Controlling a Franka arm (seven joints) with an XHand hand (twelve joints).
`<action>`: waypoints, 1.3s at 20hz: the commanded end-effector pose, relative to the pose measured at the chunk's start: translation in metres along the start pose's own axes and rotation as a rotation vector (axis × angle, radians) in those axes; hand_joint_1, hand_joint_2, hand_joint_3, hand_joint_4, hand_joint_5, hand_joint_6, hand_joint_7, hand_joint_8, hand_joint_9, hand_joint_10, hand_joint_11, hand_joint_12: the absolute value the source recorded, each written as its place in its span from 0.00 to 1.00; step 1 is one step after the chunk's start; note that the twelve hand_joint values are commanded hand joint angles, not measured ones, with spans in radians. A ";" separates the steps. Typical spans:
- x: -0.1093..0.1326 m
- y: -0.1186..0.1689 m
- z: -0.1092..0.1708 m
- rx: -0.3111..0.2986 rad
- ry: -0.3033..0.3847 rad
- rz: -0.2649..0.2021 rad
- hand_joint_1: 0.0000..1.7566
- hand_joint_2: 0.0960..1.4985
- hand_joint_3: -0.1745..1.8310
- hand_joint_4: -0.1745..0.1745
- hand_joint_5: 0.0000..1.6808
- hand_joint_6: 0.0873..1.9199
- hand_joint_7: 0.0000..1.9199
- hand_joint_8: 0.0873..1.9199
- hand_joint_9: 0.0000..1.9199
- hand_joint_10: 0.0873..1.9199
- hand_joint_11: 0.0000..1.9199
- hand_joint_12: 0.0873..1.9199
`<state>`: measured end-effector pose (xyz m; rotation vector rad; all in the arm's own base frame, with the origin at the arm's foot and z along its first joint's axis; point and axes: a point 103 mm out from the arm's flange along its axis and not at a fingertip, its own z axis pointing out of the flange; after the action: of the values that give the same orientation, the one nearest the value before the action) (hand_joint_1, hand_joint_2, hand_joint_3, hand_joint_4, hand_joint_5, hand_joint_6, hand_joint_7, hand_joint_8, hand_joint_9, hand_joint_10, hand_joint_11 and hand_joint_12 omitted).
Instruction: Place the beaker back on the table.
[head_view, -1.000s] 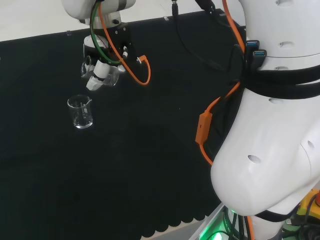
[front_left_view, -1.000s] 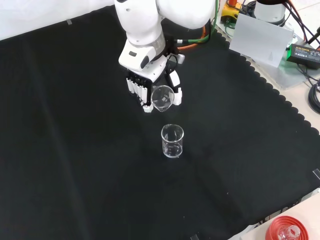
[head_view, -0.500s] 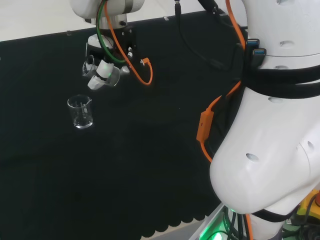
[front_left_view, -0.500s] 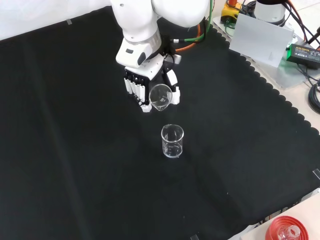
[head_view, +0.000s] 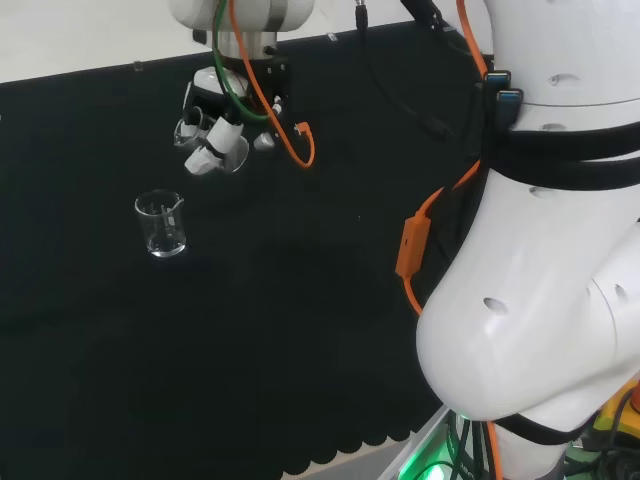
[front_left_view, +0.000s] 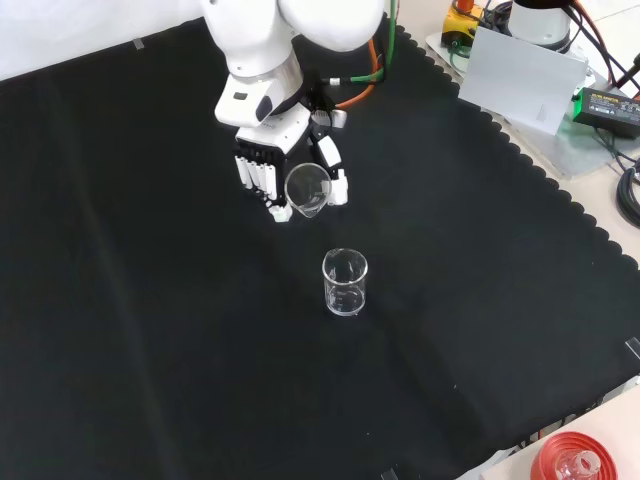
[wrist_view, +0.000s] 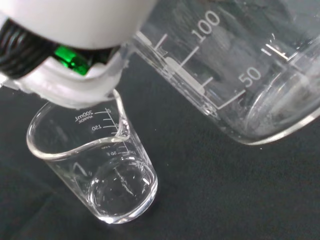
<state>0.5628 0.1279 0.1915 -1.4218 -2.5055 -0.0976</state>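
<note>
Wrist view: held beaker (wrist_view: 235, 70) is close and tilted, graduations visible, looks empty. Just past it, a 2nd beaker (wrist_view: 97, 165) stands upright on the black cloth, also nothing obvious inside, maybe a film of liquid at the base, can't tell.

Front view, near to far: red ribbed stand (front_left_view: 575, 458) with a glass piece in it at the near right corner, off the cloth. Then the standing beaker (front_left_view: 345, 282) mid-counter (front_left_view: 130, 330), upright, apart from everything. Beyond it the hand (front_left_view: 270, 175), fingers curled round the held beaker (front_left_view: 307, 190), which is up in the air, mouth tipped toward the camera. Not touching the counter. White arm link (front_left_view: 290, 30) behind that.

Head view: hand (head_view: 215, 140) with the held beaker (head_view: 232, 152) is up and right of the standing beaker (head_view: 163, 223), clear gap between them.

Handling, my read: clear glass, light, rigid, slick wall, breakable. Grip stays on the side wall around mid-height, not the rim or spout. Needs levelling to upright before it goes down, base flat on the cloth, and set clear of the 2nd beaker so glass doesn't knock glass. Cloth should cushion a bit.
</note>
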 end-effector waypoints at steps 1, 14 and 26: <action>-0.031 -0.001 0.020 -0.050 0.161 0.006 0.75 0.39 0.36 0.00 0.87 0.08 0.83 0.00 0.84 0.01 0.64 0.40; -0.055 -0.008 0.054 -0.088 0.256 -0.002 0.75 0.34 0.44 0.39 0.82 0.21 0.85 0.00 0.84 0.01 0.64 0.41; -0.052 -0.006 0.074 -0.080 0.261 -0.011 0.75 0.29 0.50 0.62 0.80 0.28 0.87 0.00 0.84 0.01 0.63 0.41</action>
<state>0.5697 0.0930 0.1100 -1.3311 -2.3178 -0.3659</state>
